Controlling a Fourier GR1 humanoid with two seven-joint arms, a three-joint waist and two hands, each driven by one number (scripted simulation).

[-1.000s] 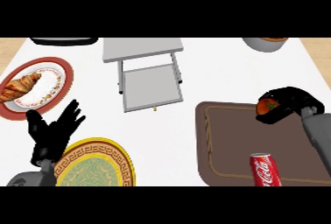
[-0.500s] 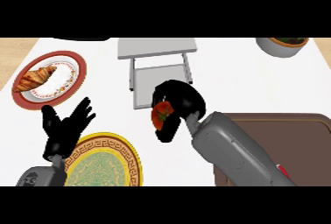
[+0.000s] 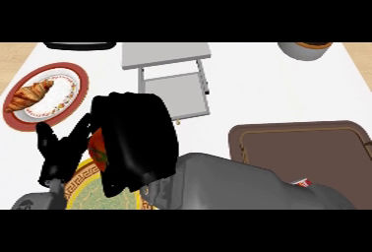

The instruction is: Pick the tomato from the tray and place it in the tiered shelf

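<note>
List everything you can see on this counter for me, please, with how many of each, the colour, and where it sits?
tiered shelf: one, grey, top centre.
croissant: one, golden brown, on the red-rimmed plate.
red-rimmed plate: one, red and white, upper left.
yellow-patterned plate: one, yellow and green, bottom left, partly hidden.
tray: one, brown, right side.
can: one, red and white, on the tray; only its top shows.
bowl: one, grey, top right corner.
dark object: one, black, top left edge; cannot tell what.
tomato: one, red, held mid-left.
right hand: black, curled round the tomato.
left hand: black, open, lower left.
</note>
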